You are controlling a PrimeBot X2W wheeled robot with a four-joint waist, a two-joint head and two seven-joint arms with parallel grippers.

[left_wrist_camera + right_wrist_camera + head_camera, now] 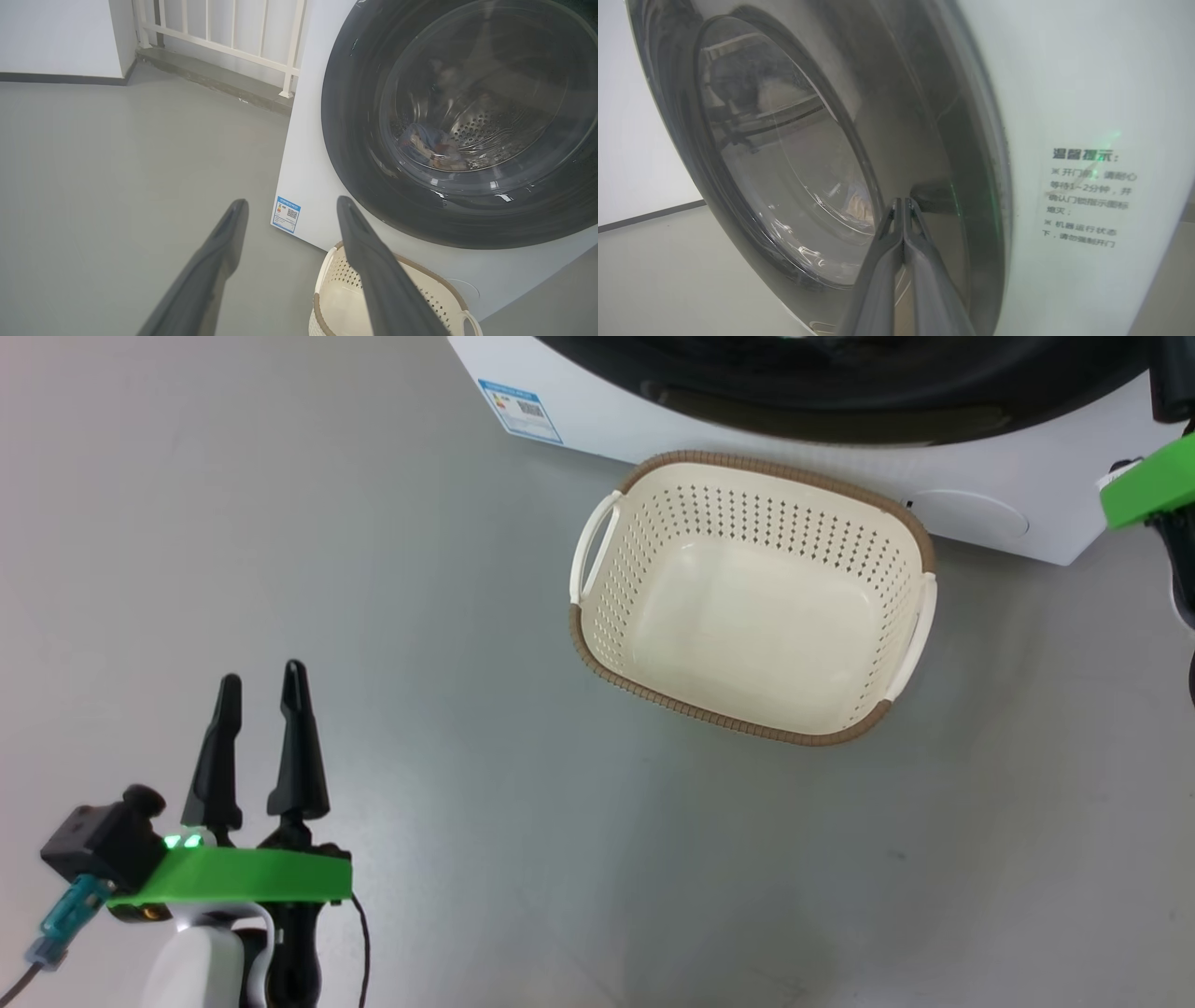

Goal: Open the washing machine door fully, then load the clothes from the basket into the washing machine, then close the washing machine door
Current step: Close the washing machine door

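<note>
The washing machine (308, 154) stands at the far side of the floor, its glossy black washing machine door (355, 140) lying flush against the front. Through the glass, light-blue printed clothes (432, 147) lie in the steel drum. Right in front of the machine sits the cream basket (653, 569) with nothing in it. My left gripper (262, 674) hovers open over bare floor, well to the left of the basket. In the right wrist view my right gripper (902, 201) is shut, its tips at the door's black ring (924, 140) near its right edge; contact is unclear.
A white railing (224, 37) on a raised grey step runs behind the machine's left side. A blue label (520, 409) marks the machine's lower front corner. The right arm's green bracket (1148, 490) is at the right edge. Grey floor (467, 756) spreads left of the basket.
</note>
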